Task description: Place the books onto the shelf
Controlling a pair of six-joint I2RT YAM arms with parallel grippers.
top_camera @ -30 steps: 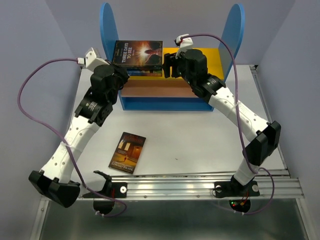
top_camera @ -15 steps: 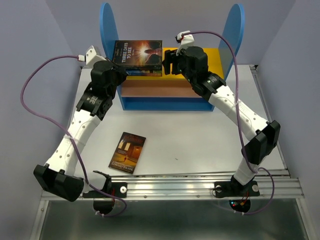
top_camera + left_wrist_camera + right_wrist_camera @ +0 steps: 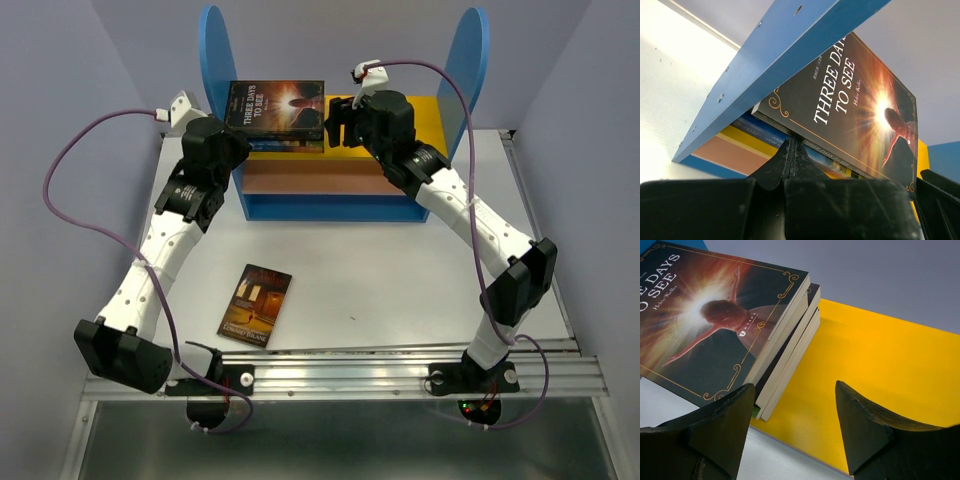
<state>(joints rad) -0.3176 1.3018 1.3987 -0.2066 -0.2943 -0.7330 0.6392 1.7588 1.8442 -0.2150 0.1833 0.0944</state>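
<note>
At the near edge of the book stack [image 3: 275, 112], I set the left gripper [image 3: 791, 146], fingers together, for pushing; the right gripper [image 3: 795, 405], jaws apart and empty, guards the stack's right side.

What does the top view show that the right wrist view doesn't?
Top only: a loose book on the table and the arms. Right wrist only: page edges of at least three stacked books. Both: the Three Days to See cover and the yellow board.
</note>
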